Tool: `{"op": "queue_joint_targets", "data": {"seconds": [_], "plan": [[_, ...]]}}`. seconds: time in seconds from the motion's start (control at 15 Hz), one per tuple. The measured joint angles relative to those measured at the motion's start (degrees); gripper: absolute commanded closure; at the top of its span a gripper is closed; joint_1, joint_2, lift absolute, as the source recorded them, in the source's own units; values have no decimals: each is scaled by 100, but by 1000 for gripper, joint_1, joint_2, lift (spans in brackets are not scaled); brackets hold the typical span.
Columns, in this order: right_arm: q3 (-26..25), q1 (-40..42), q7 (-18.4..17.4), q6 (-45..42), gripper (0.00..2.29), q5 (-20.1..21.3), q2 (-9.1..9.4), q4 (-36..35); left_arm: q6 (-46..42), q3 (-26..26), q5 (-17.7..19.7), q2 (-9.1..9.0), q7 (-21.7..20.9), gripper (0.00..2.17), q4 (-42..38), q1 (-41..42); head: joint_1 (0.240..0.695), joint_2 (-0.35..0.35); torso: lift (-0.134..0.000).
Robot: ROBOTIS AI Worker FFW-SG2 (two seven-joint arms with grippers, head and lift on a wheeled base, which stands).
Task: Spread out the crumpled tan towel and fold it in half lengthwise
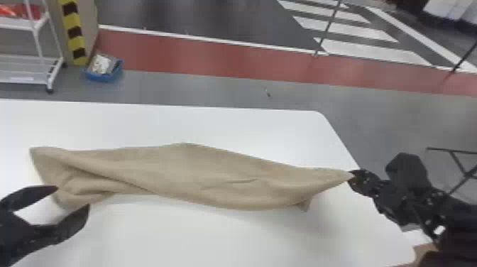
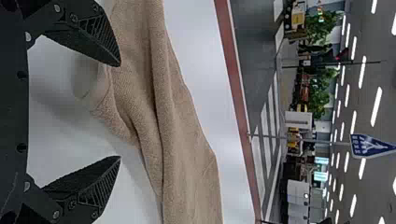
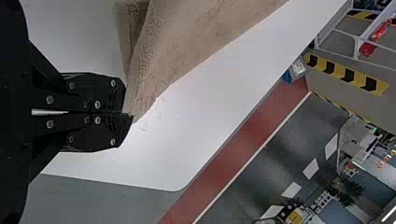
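The tan towel [image 1: 198,174] stretches across the white table in a long, folded band, with creases bunched at its left end. At its right tip my right gripper [image 1: 353,174] is shut on a corner. In the right wrist view the closed right gripper [image 3: 127,114] pinches the tip of the towel [image 3: 182,46]. My left gripper [image 1: 72,196] stands open at the towel's lower left end. In the left wrist view the left gripper [image 2: 120,111] has its fingers wide apart, with the towel's folded end [image 2: 135,102] beside and beyond them.
The white table [image 1: 248,129] has its far right corner near the right arm. Beyond it on the floor are a blue bin [image 1: 103,72], a white wheeled rack [image 1: 49,76] at the left and a black metal frame [image 1: 458,159] at the right.
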Motion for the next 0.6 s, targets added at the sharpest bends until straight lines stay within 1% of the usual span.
{"op": "queue_joint_targets", "data": {"seconds": [0.13, 0.2, 0.4, 0.47, 0.6], "plan": [[-21, 18, 11, 0, 2007, -4, 15, -17, -523, -120, -183, 0, 150, 208, 117, -8, 695, -309, -124], [-26, 30, 12, 0, 2007, -5, 23, -23, -641, -165, -252, -1, 170, 215, 162, -14, 695, -313, -124], [-55, 45, 11, 0, 2007, -34, 42, -37, -712, -269, -616, -4, 151, 215, 228, -46, 695, -323, -124], [-63, 45, 11, 0, 2007, -38, 43, -39, -696, -275, -659, 0, 132, 215, 231, -46, 695, -324, -124], [-67, 45, 11, 0, 2003, -40, 43, -40, -651, -277, -708, 5, 133, 431, 247, -53, 695, -324, -124]]}}
